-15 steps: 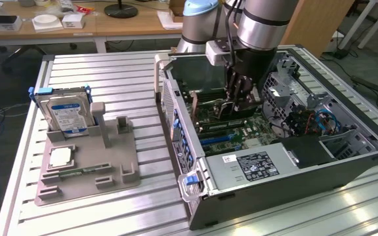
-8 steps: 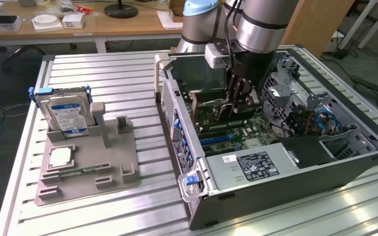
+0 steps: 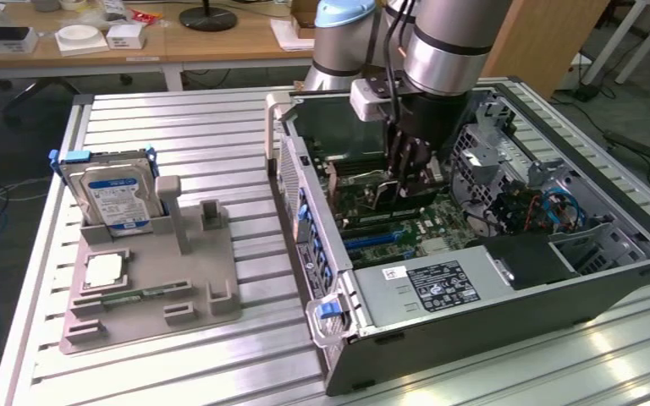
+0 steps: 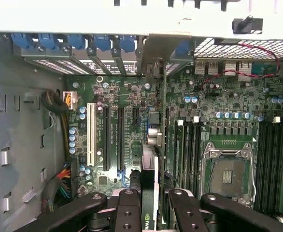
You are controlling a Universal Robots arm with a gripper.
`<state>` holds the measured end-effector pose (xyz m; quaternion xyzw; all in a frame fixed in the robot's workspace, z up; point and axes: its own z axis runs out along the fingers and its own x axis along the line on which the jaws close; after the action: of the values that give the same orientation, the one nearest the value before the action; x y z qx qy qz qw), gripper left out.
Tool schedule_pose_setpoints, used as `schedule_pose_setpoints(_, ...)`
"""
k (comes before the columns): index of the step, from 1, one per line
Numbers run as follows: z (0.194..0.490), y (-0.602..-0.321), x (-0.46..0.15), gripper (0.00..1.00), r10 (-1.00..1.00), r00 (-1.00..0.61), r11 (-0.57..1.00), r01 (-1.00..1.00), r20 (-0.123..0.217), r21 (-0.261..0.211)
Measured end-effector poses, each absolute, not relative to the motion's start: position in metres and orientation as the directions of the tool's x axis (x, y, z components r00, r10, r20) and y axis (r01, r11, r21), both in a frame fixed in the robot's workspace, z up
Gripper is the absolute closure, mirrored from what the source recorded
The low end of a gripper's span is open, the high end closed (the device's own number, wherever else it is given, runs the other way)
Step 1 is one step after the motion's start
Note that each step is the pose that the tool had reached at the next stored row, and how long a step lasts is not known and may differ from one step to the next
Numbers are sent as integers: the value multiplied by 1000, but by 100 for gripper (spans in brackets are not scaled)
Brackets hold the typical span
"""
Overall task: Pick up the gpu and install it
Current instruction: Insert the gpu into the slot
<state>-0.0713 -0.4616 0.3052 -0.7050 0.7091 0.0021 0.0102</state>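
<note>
Inside the open computer case [image 3: 596, 279], my gripper [image 3: 406, 182] reaches down over the motherboard [image 3: 415, 224]. It is shut on the gpu [image 3: 377, 193], a thin dark card held on edge. In the wrist view the gpu [image 4: 150, 164] runs edge-on between the two black fingers [image 4: 129, 208], away from my gripper [image 4: 153, 195] toward the case's rear slot openings [image 4: 103, 46]. The card stands over the board between the long black expansion slots [image 4: 106, 140] and the memory slots [image 4: 187, 145]. Whether its lower edge touches a slot is hidden.
On the exterior view's left, a grey holder [image 3: 156, 296] carries a silver hard drive [image 3: 116, 194], a square chip [image 3: 102, 269] and a narrow green strip [image 3: 133, 296]. Inside the case are the power supply [image 3: 438, 283], the drive cage [image 3: 494, 161] and blue cables [image 3: 551, 207]. The processor socket [image 4: 226, 176] lies beside the card.
</note>
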Motion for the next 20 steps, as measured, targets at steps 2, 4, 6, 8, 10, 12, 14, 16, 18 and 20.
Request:
schedule_pose_setpoints(2,303,-462,-72,73,-1000,-6,6,-1000,-17,-11)
schedule_pose_setpoints(4,301,-462,-72,73,-1000,-6,6,-1000,-17,-11)
schedule_pose_setpoints(6,299,-462,-72,73,-1000,-6,6,-1000,-18,-11)
schedule_pose_setpoints(8,298,-462,-72,73,-1000,-6,6,-1000,-17,-11)
schedule_pose_setpoints(10,296,-462,-72,73,-1000,-6,6,-1000,-17,-11)
schedule_pose_setpoints(12,294,-462,-73,73,-1000,-6,6,-1000,-17,-11)
schedule_pose_setpoints(14,292,-462,-73,73,-1000,-6,6,-1000,-18,-11)
schedule_pose_setpoints(16,290,-462,-74,73,-1000,-6,6,-1000,-18,-11)
schedule_pose_setpoints(18,288,-462,-74,73,-1000,-6,6,-1000,-17,-11)
schedule_pose_setpoints(20,286,-462,-74,73,-1000,-6,6,-1000,-17,-11)
